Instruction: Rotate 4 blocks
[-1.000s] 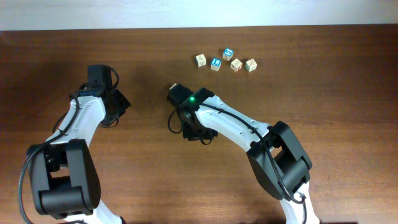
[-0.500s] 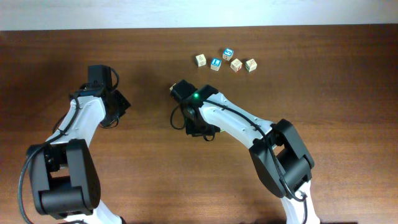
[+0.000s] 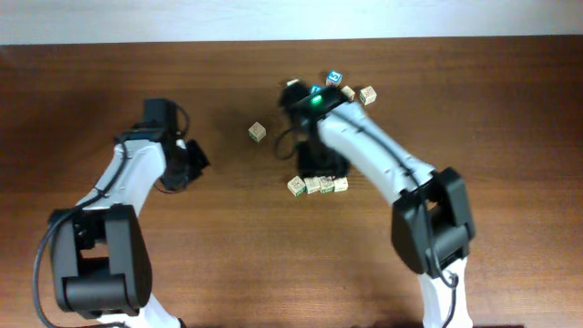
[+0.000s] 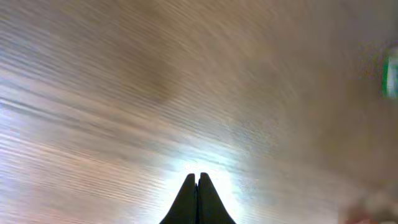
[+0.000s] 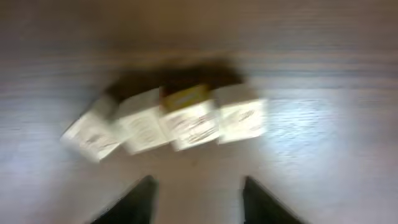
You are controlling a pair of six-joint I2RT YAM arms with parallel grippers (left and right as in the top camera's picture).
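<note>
With the four blocks set tight in a row mid-desk, the right tool, fingers apart and empty just beyond them, could knock neighbours askew while pinching one; the left tool is pinched closed, far left.

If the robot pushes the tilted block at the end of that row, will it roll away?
Probably not: the end block is a flat-sided cube, so it should slide or turn. It looks like pale wood: likely stiff, light. Its neighbour sits close, so that may get nudged.
</note>
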